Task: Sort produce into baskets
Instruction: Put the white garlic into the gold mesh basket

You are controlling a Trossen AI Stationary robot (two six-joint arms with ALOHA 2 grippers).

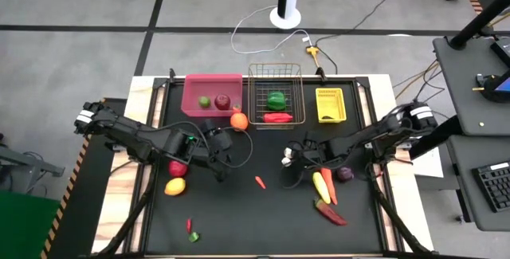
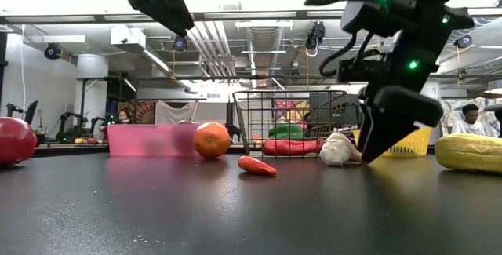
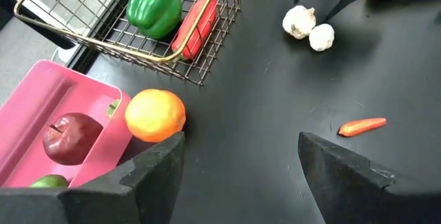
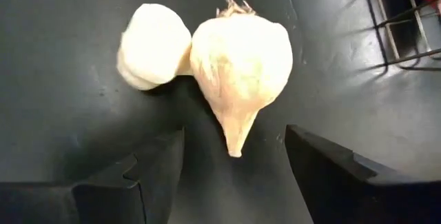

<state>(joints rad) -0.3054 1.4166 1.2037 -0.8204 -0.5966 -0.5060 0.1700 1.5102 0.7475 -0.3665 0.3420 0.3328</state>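
Two white garlic pieces lie on the black table, left of my right gripper. That gripper is open and low over the table; its fingers stand on either side of the garlic's pointed tip without touching it. My left gripper is open and empty, raised above the table near an orange. The orange rests on the table against the pink bin, which holds a red apple and a lime. The wire basket holds a green pepper and a red chilli.
The yellow bin stands at the far right. A red apple and a lemon lie at the left. A small red chilli lies mid-table. Corn, a carrot, a purple onion and a red chilli lie at the right.
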